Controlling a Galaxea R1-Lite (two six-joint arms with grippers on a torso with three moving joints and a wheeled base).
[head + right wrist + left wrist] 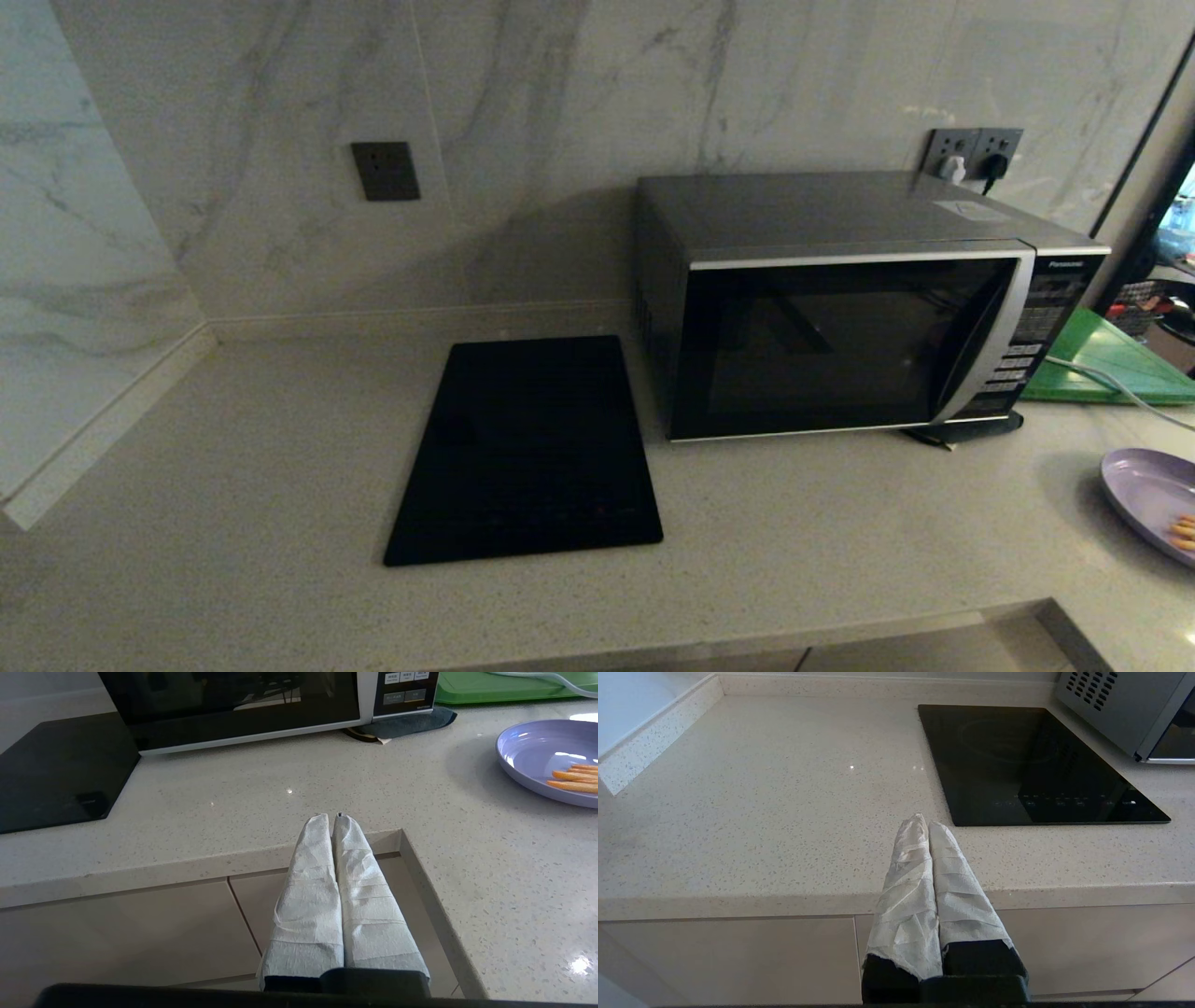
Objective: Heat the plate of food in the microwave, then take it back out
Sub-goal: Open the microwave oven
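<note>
Kitchen counter with the microwave (840, 327) shut at centre right and the plate (1144, 495) at the right edge of the head view, food untouched.

Both grippers, the left (923, 823) and the right (332, 817), hang off the counter's front edge, cloth-wrapped fingers pressed together, holding nothing. The plate sits well apart from the microwave, thin orange sticks (572, 778) on its near side. It looks light, rigid and glossy, likely slippery; the raised bare rim nearest the right gripper seems the best place to pinch, keeping it level.

Lavender plate (1144, 487), black-and-silver microwave (840, 327), green board (1111, 359), speckled beige counter (280, 467), white-wrapped pincers (924, 823)
</note>
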